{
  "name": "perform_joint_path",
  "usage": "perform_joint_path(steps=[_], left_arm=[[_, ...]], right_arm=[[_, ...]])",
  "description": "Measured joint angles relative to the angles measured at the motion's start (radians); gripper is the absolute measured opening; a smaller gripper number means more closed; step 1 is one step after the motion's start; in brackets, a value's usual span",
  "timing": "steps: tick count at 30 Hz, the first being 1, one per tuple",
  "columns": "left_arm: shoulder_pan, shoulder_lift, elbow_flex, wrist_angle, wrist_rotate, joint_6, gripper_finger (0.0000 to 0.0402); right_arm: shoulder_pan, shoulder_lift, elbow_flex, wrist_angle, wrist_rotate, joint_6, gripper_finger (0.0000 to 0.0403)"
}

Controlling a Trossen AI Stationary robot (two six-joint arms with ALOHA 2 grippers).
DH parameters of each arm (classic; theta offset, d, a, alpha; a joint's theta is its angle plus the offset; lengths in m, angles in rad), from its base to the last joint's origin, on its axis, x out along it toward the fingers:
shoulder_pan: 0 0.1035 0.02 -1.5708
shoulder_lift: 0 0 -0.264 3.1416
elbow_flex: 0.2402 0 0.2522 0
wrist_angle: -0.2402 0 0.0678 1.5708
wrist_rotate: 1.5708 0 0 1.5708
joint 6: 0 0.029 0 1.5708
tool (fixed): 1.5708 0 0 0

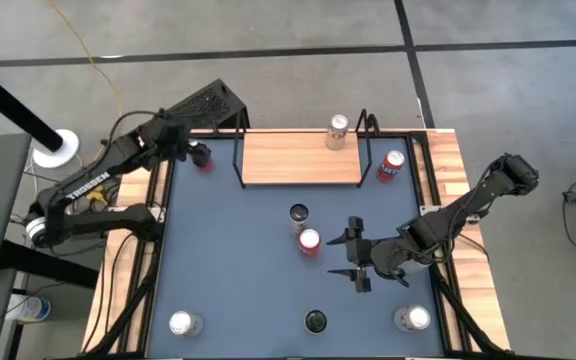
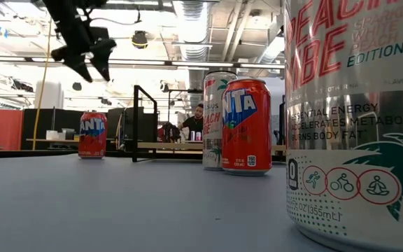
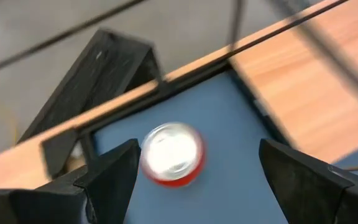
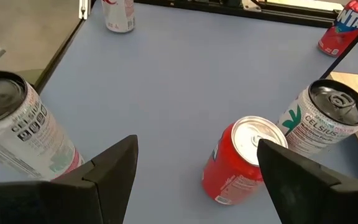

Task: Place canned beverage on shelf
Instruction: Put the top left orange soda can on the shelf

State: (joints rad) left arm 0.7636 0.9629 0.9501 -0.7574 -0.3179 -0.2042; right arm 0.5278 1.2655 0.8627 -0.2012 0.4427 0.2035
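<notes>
The shelf (image 1: 301,158), a light-wood board on a black wire frame, stands at the table's far side with a silver can (image 1: 337,131) upright on its far edge. My left gripper (image 3: 197,180) is open and hovers above an upright red can (image 3: 171,154) at the far left corner (image 1: 201,156), left of the shelf. My right gripper (image 4: 194,180) is open and well above the table at mid-table, pointing toward the table's left at a red can (image 4: 241,158) and a white Celsius can (image 4: 319,121); both stand upright just beyond its fingers.
Another red can (image 1: 391,166) stands on the table at the shelf's right end. Three more cans stand along the near edge: left (image 1: 183,323), middle (image 1: 315,321), right (image 1: 412,318). Wooden side rails (image 1: 448,170) border the blue tabletop. A person shows far behind the table (image 2: 197,119).
</notes>
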Motion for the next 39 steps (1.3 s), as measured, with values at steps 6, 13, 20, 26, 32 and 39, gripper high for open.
perform_joint_path(steps=[6, 13, 20, 26, 32, 39], left_arm=[[0.083, 0.106, 0.0, -0.015, 0.005, 0.057, 0.0318], [0.109, 0.213, 0.0, 0.007, 0.022, 0.08, 0.0318], [0.114, 0.28, 0.0, 0.009, 0.026, 0.096, 0.0318], [0.114, 0.321, -0.001, 0.018, 0.026, 0.107, 0.0318], [0.117, 0.363, -0.001, 0.018, 0.025, 0.118, 0.0318], [0.118, 0.388, 0.0, 0.033, 0.022, 0.144, 0.0318]], right_arm=[[0.0, 0.0, 0.0, -0.008, 0.0, 0.009, 0.0317], [0.0, 0.0, 0.0, -0.008, 0.0, 0.009, 0.0317], [0.0, 0.0, 0.0, -0.018, 0.0, 0.009, 0.0317], [0.0, 0.0, 0.0, -0.027, 0.0, 0.009, 0.0317], [0.0, 0.0, 0.0, -0.027, 0.0, 0.009, 0.0317], [0.0, 0.0, 0.0, -0.027, 0.0, 0.009, 0.0317]])
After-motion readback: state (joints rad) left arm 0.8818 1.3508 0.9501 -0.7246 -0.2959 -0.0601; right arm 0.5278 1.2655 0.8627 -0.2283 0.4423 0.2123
